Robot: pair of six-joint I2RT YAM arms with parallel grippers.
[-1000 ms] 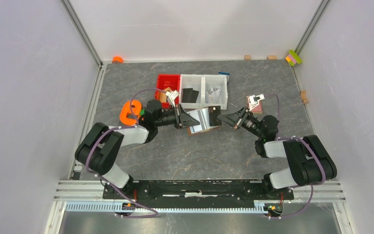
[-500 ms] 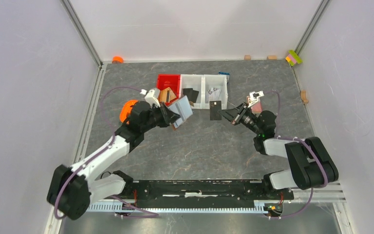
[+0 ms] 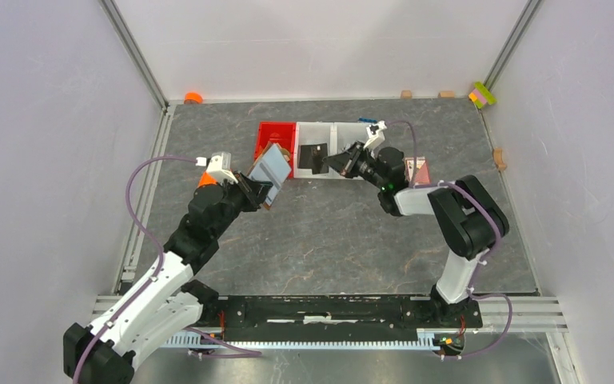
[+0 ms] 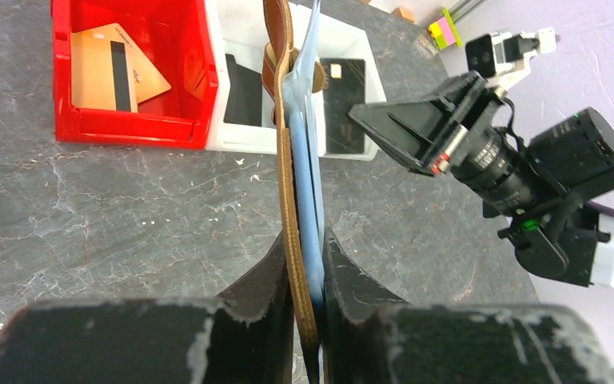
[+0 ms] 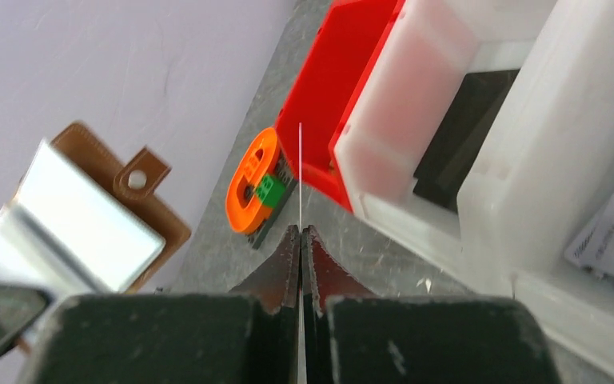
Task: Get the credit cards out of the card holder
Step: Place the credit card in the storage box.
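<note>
Pinched by one edge in the right hand above the white bin's near wall, a credit card could slip and fall short, while the left hand clamps the card holder aloft beside that bin.

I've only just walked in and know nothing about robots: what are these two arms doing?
The left gripper is shut on a wallet, holding it up on edge near the red bin. The right gripper is shut on a dark card, clear of the wallet, and holds it at the white bin. A tan card lies in the red bin.
</note>
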